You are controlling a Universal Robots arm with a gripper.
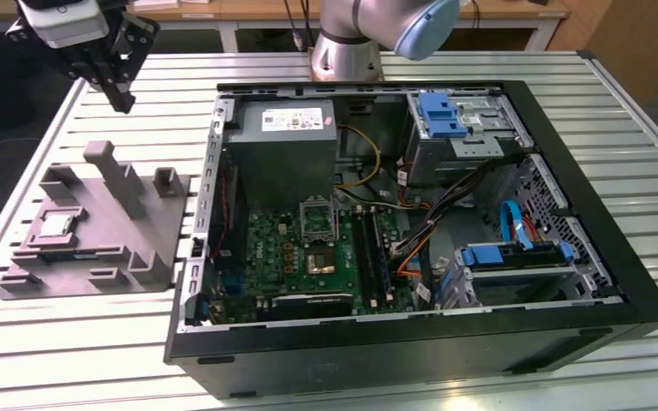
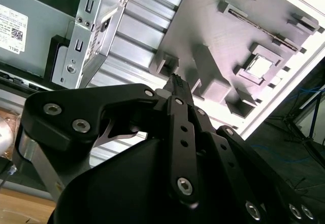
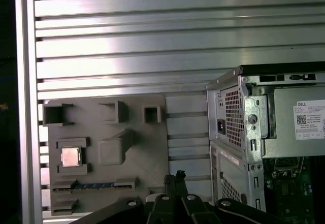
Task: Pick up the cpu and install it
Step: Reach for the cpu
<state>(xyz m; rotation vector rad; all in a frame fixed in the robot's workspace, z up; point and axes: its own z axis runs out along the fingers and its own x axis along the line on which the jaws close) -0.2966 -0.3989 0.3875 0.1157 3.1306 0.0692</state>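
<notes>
The cpu (image 1: 55, 226) lies flat in a square recess of the grey moulded tray (image 1: 134, 257), on the exterior view's left, with its silvery top up. Both wrist views show it too, cpu (image 3: 70, 157) and cpu (image 2: 260, 66). My gripper (image 1: 123, 101) hangs high above the table beyond the tray's far end, well clear of the chip. Its black fingers (image 3: 175, 177) meet at the tips with nothing between them, so it is shut. The open computer case (image 1: 603, 282) lies on its side beside the tray, with the green motherboard (image 1: 284, 257) and its socket (image 1: 320, 257) exposed.
The tray's upright posts (image 1: 117, 175) rise between the gripper and the cpu. Inside the case are a grey power supply (image 1: 289, 145), coloured cables (image 1: 444, 214) and blue drive brackets (image 1: 441, 116). The slatted metal table (image 1: 78, 342) ends close to the tray's outer side.
</notes>
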